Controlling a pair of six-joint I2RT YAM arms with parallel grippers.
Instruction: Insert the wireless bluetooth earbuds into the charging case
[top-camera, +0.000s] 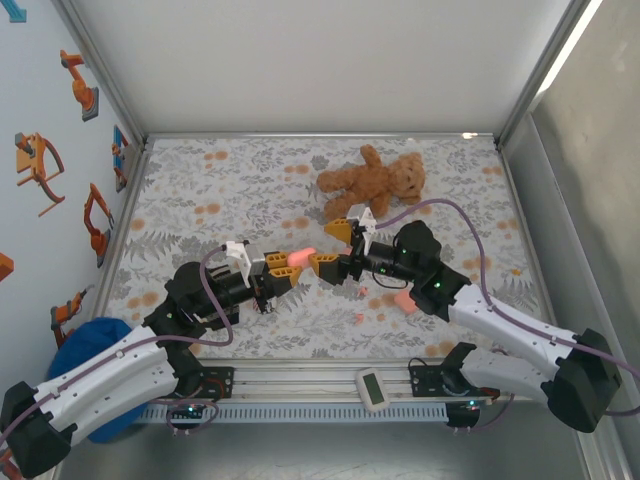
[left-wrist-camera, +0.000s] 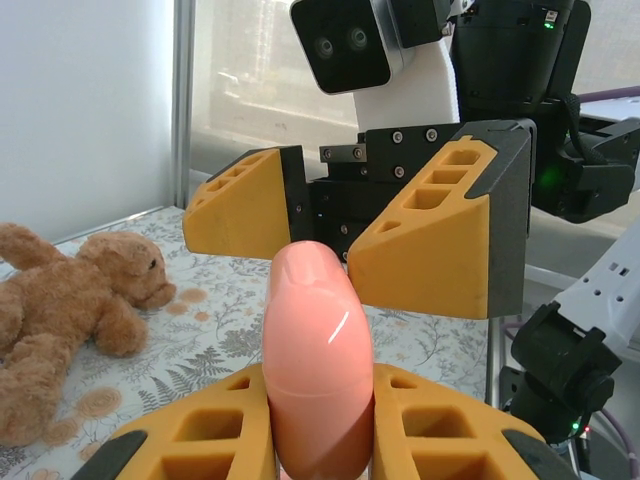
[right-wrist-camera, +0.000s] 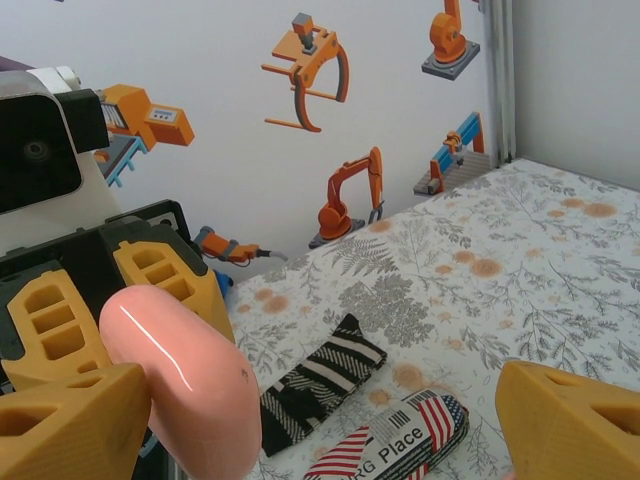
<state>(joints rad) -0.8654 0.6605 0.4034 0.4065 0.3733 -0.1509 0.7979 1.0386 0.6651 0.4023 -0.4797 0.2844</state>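
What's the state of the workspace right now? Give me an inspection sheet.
Surface: floral table cover, flat.
Job's things: pink charging case held off the table; second pink case partly under the right arm; tiny pink earbuds loose nearby.
Clutter: teddy bear, striped fabric, flag-print packet.
Grippers: left gripper shut on the charging case; right gripper open, facing it.
Cables: purple cables loop along both arms.
Surroundings: metal frame, robot stickers on the wall, white device on the front rail.
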